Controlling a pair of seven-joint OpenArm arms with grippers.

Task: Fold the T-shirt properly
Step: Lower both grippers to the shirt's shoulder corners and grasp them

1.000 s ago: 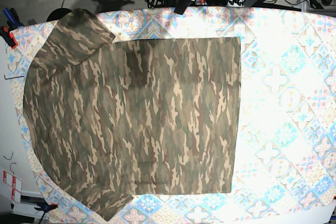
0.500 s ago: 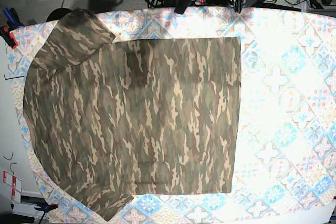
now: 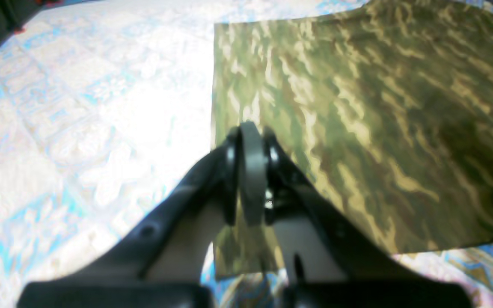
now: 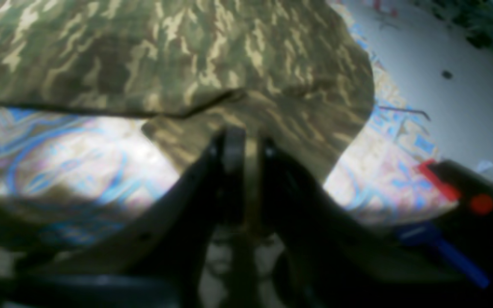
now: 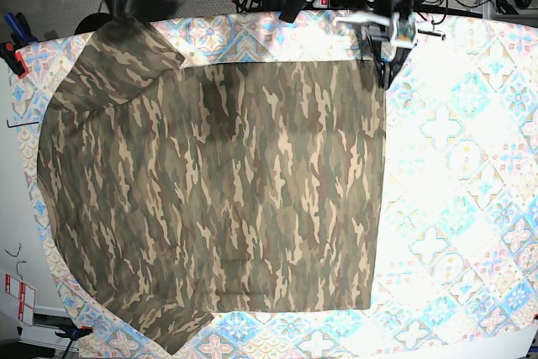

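Since both my pincers sit at the far edge of the worktop, the risk lies in where they come down. My left pincer has its jaws pressed together on nothing, just above the shirt at its straight-edged far corner. My right pincer shows a narrow gap between the jaws, over the sleeve, gripping nothing that I can see.

The shirt lies flat across the worktop's left and middle, still unfolded, its hem a straight edge; the right part of the tablecloth is bare.

In my judgement, a closed left pincer would push the corner rather than take it, rucking the cloth. The right pincer could pinch tablecloth together with sleeve.

The base view gives the whole layout but barely shows my right pincer. The right wrist view also shows the sleeve's overlap and a red-and-blue clamp nearby. Both wrist views are blurred.
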